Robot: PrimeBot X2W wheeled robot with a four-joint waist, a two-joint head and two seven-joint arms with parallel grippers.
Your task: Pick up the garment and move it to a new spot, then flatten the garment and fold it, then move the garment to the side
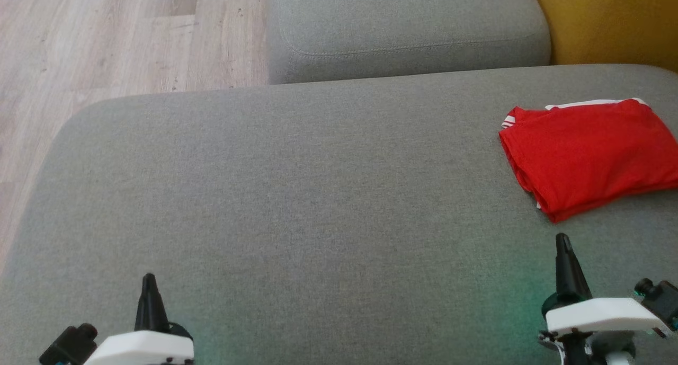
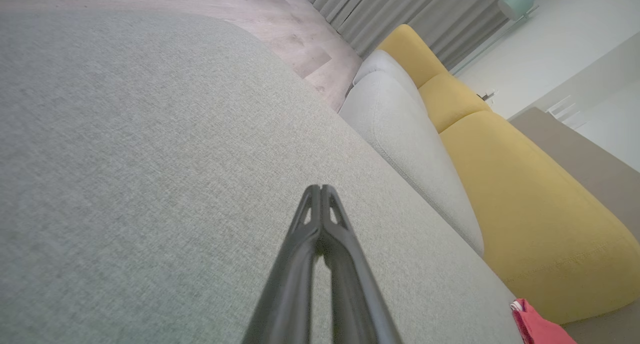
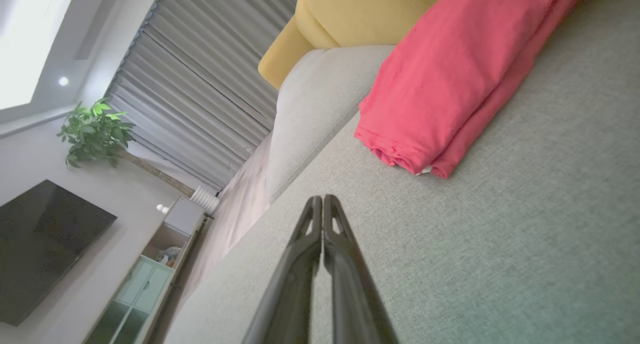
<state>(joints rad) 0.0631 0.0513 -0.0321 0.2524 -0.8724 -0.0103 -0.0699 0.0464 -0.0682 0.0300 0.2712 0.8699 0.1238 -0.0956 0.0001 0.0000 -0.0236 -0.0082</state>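
Lying folded on the grey sofa seat (image 1: 296, 195) is one red garment (image 1: 588, 153), close to the seat's right edge and toward its far side. White striped trim peeks out along the garment's far edge. There are two tools, one garment, one broad seat that carries it, one smaller grey cushion (image 1: 402, 31) beyond the seat's far edge, and a yellow cushion (image 1: 609, 20) at the far right corner. A pale wood floor (image 1: 106, 36) runs past the seat's left edge. The garment's long axis appears to run across the seat from left to right, with its right end angled slightly toward the far edge. That end is cut off by the picture, so its full length cannot be told. Its stacked, layered edges face the seat's left side, and one corner points toward the near edge. The right tool (image 1: 562, 240) hovers over the near right part of the seat, its two dark fingers pressed together on nothing and pointing toward the far edge. The garment's nearest corner lies just beyond this tip, apart from it. The right wrist view shows the same, with the garment (image 3: 450, 74) ahead of the shut right tool (image 3: 322, 198) and bare grey fabric between them. The left tool (image 1: 149, 277) is near the seat's near left corner, its fingers also pressed together and empty, well apart from the garment. In the left wrist view, a red corner of the garment (image 2: 542, 329) sits far off to the side of the left tool (image 2: 320, 188).
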